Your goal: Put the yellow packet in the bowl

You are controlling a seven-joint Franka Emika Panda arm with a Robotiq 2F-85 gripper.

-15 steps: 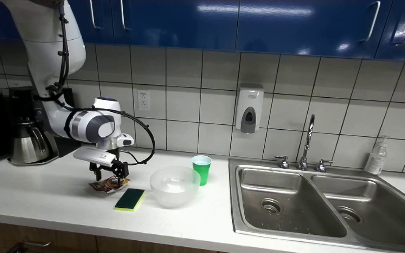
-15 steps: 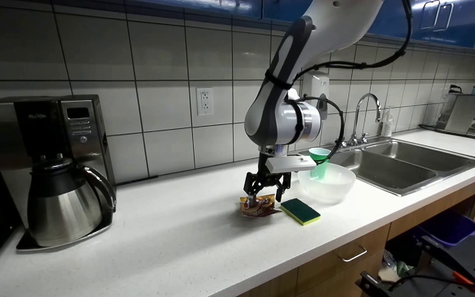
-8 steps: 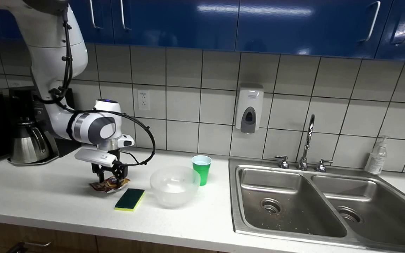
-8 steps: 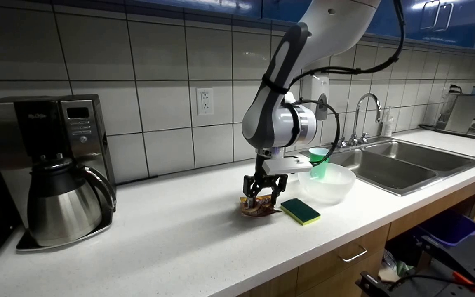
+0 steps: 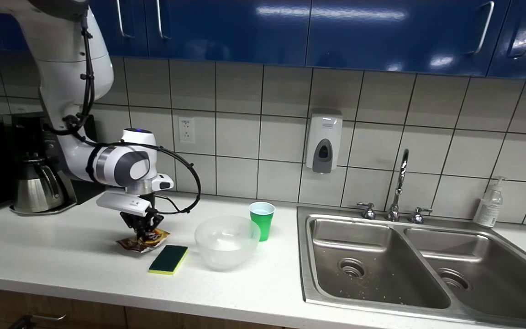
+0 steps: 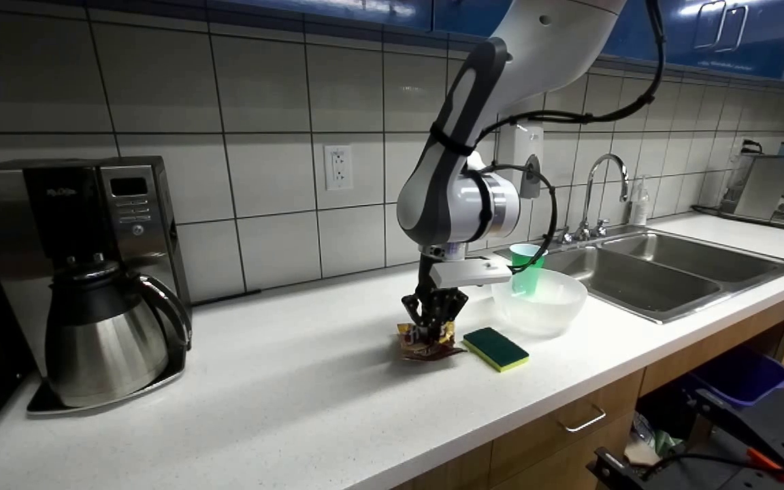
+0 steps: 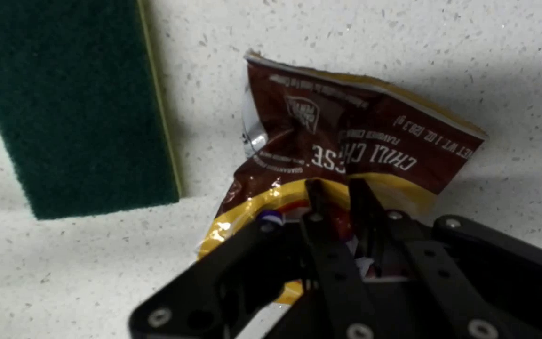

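Observation:
The yellow packet (image 7: 327, 146), brown and yellow with a red centre, lies crinkled on the counter in both exterior views. My gripper (image 7: 333, 188) is down on its middle, fingers close together with a gathered fold of the wrapper between them. A crease runs through the packet from that pinch. In an exterior view the fingertips of the gripper (image 6: 431, 335) meet the packet (image 6: 426, 352) at counter level. To one side, past the sponge, stands the translucent whitish bowl (image 5: 226, 256), with nothing visible inside it; it is out of the wrist view.
A green-and-yellow sponge (image 5: 168, 259) lies flat between packet and bowl, close beside the packet in the wrist view. A green cup (image 5: 263, 224) stands right behind the bowl. The sink (image 5: 303, 274) lies beyond. A coffee maker (image 6: 140, 245) with a steel carafe stands at the opposite end.
My gripper has come down a little onto the packet, and its fingers have drawn from wide apart to close together. The packet has puckered and shifted very slightly; bowl, sponge and cup are unmoved.

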